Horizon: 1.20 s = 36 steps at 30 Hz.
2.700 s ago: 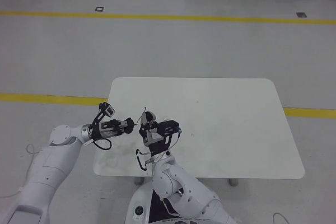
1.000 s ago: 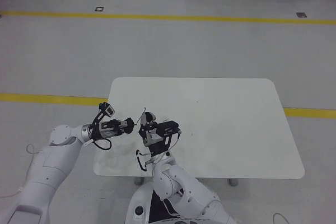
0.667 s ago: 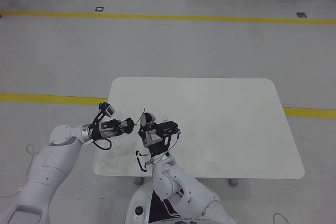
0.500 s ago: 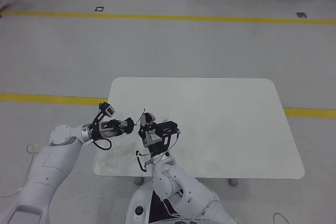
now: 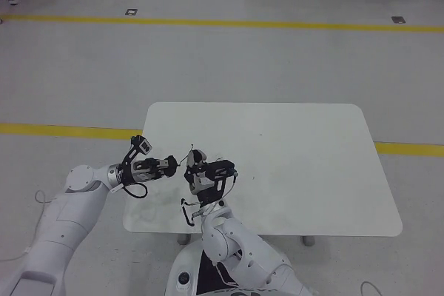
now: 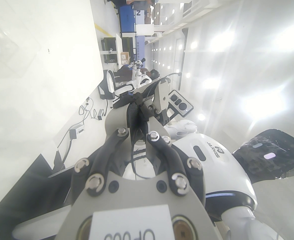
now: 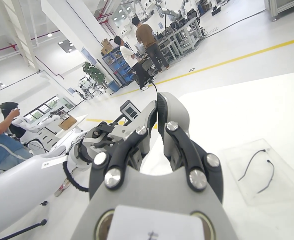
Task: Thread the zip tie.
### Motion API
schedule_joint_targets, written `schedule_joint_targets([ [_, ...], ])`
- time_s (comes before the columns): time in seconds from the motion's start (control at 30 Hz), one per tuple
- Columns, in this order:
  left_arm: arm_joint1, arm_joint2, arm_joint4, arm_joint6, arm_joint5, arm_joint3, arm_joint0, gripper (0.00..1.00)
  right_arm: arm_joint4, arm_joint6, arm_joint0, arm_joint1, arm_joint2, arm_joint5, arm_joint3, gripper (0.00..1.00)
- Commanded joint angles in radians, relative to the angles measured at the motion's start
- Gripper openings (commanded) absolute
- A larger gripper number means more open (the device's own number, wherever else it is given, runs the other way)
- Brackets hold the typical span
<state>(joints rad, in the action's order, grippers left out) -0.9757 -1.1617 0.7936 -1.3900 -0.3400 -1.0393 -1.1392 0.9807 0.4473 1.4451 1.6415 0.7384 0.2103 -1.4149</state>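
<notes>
Black and thin, the zip tie (image 7: 155, 89) is held up above the white table (image 5: 296, 163), near the table's left edge, between the two arms. The right gripper (image 7: 157, 106) is clamped on it. Its ribbed pads (image 7: 162, 112) are pressed together on the strap, and a short curved length rises out past the fingertips and ends free in the air. In the top view that free end (image 5: 192, 148) shows as a fine dark line above the right gripper (image 5: 192, 166).

The left gripper (image 5: 172, 162) faces the right one tip to tip, the two nearly touching. In the left wrist view its fingers (image 6: 116, 118) are drawn close together, and a thin black strand (image 6: 133, 148) runs back between them towards the wrist, curling into a small loop. So the left gripper (image 6: 138, 106) appears to be pinched on the same tie. The exact spot where it grips is hidden in the dark gap between the pads.

On the table, well apart from both grippers, lies a clear flat tray (image 7: 237, 156). Two spare ties (image 7: 252, 162) lie loose on it, side by side and bent, not touching each other.
</notes>
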Motion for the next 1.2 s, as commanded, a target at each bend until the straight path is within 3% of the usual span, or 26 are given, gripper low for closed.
schedule_joint_targets([
  [0.0, 0.000, 0.000, 0.000, 0.000, 0.000, 0.000, 0.000, 0.00, 0.002, -0.001, 0.002, 0.000, 0.003, 0.000, -0.001, 0.00],
  [0.7, 0.000, 0.000, 0.000, 0.000, 0.000, 0.000, 0.000, 0.00, 0.028, -0.037, 0.004, -0.001, 0.003, 0.003, 0.003, 0.00],
  [1.17, 0.000, 0.000, 0.000, 0.000, 0.000, 0.000, 0.000, 0.00, -0.009, -0.030, -0.001, -0.002, -0.007, -0.056, -0.002, 0.00],
])
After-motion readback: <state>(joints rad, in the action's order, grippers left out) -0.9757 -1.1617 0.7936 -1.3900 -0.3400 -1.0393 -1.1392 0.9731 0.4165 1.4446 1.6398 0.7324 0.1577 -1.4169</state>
